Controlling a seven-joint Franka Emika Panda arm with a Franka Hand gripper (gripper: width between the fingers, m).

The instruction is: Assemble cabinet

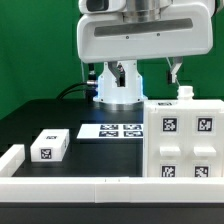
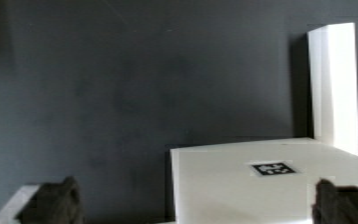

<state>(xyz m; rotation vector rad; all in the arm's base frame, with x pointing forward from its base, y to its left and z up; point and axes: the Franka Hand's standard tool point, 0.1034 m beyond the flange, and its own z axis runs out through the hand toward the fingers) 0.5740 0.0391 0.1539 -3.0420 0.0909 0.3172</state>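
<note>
On the black table (image 1: 40,115), the big white plastic cabinet box (image 1: 183,140) with square tags stands at the exterior view's right, the small white tagged drawer block (image 1: 48,147) lies well apart toward that view's left, and the black two-finger gripper (image 2: 190,202) hangs with its fingers spread wide, clasping nothing.

**No words, only coded tags**

No letters, numerals or brand marks can be read in either view. The only signs are black-and-white square tags (image 1: 168,125). The cabinet box (image 1: 185,147) shows four on its facing side, two above two. The small drawer block (image 1: 48,147) carries one on top and one on its front. The marker board (image 1: 110,130), flat on the worktop (image 1: 40,115), bears four in two rows. In the wrist view a single tag sits on a white piece (image 2: 220,185), its pattern too small to make out.
</note>
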